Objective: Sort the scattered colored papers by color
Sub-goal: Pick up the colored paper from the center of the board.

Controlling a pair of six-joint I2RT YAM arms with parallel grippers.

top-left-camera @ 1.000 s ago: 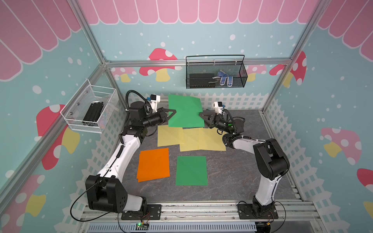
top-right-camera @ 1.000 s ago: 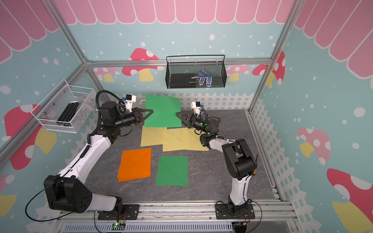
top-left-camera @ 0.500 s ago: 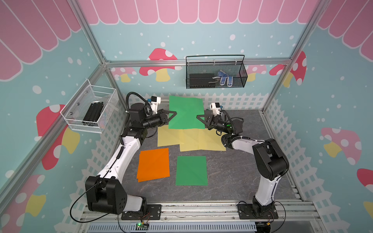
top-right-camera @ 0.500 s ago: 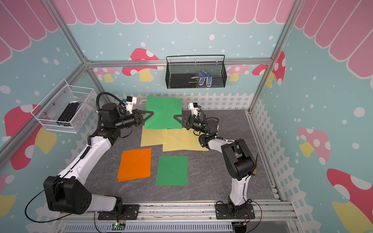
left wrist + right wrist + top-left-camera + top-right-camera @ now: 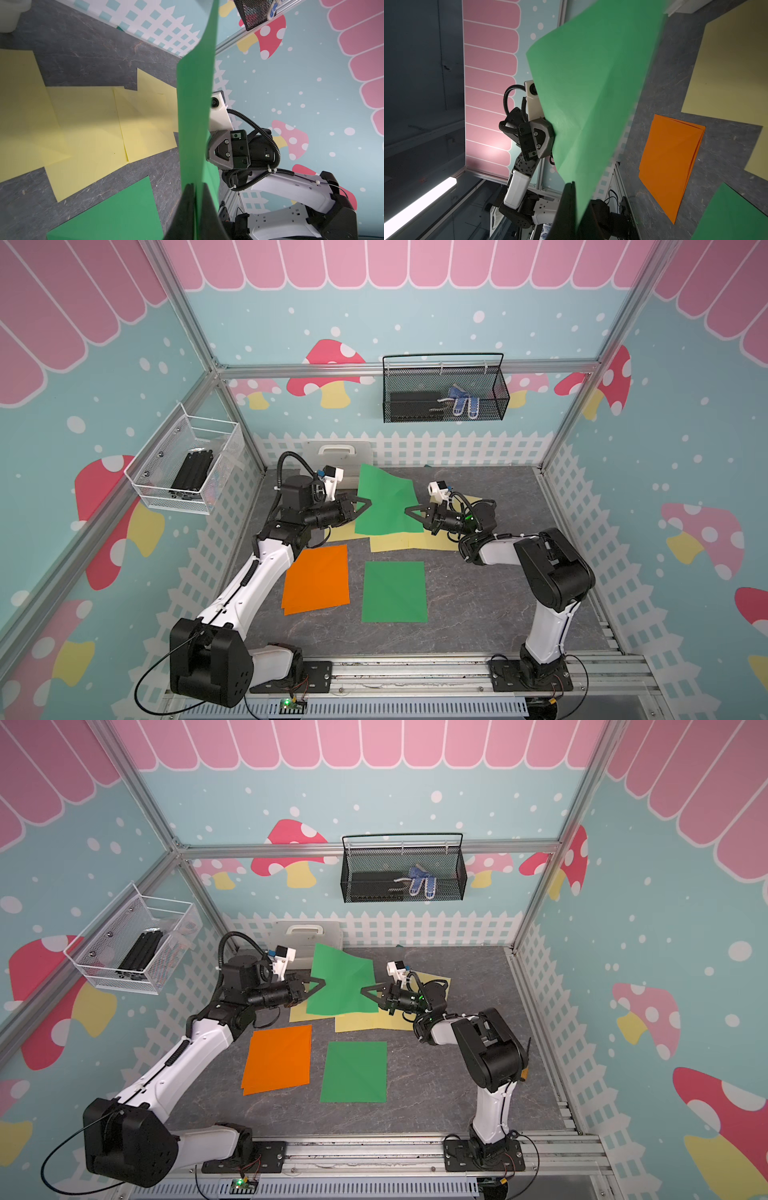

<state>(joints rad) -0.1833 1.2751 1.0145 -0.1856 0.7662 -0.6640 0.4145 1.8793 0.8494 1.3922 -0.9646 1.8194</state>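
Currently right hand (image 5: pixel 408 511) pinches the lifted green paper (image 5: pixel 384 506) near the far edge of the bench (image 5: pixel 478 593); left hand (image 5: pixel 368 502) sits narrow around its opposite edge, grip unclear.

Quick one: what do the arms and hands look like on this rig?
Left arm and right arm: white link shells, black joint housings. Left hand and right hand: grey triangular open-frame fingers, a white camera block on each. Black corrugated cable at each wrist; green light on the right wrist.

Green paper (image 5: pixel 338 986) aloft over yellow papers (image 5: pixel 361 1022)
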